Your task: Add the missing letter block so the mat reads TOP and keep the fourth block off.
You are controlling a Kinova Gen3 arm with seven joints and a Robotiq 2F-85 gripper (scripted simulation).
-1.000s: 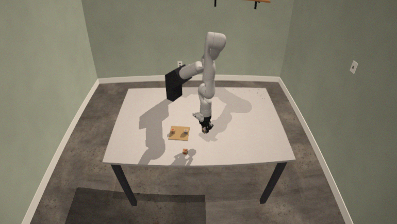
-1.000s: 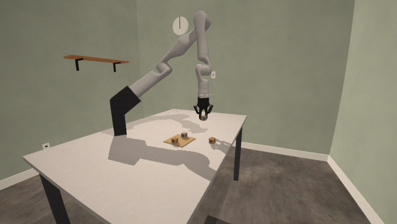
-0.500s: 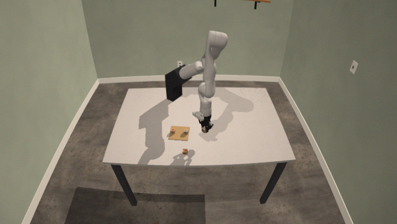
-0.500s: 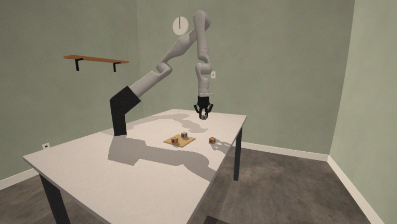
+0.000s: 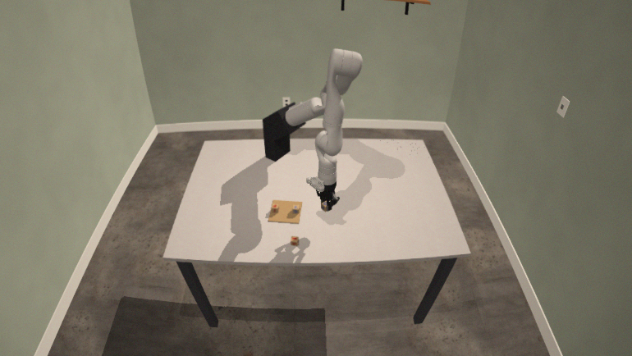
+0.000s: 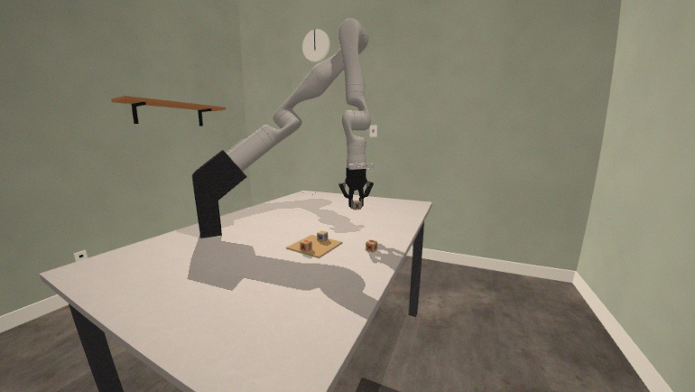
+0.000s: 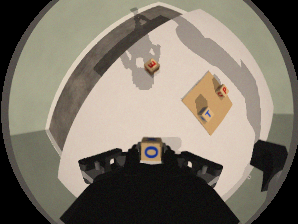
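Hard to make out: the letters on the two mat blocks (image 6: 306,245) (image 6: 321,236) were too small to read from the top and exterior views; the fingers were dark and blurred in the wrist view.
Held block (image 7: 152,149): wooden cube with a blue "O" on the face toward the wrist camera, raised above the table (image 5: 398,212), beside the mat (image 5: 285,216) on the right side in the top view.
Gripper (image 6: 356,200): clamped on the held block, pointing straight down.
Arm (image 6: 350,88): elbow high, forearm vertical.
Fourth block (image 5: 294,240): red-marked, off the mat, near the table's front edge in the top view.
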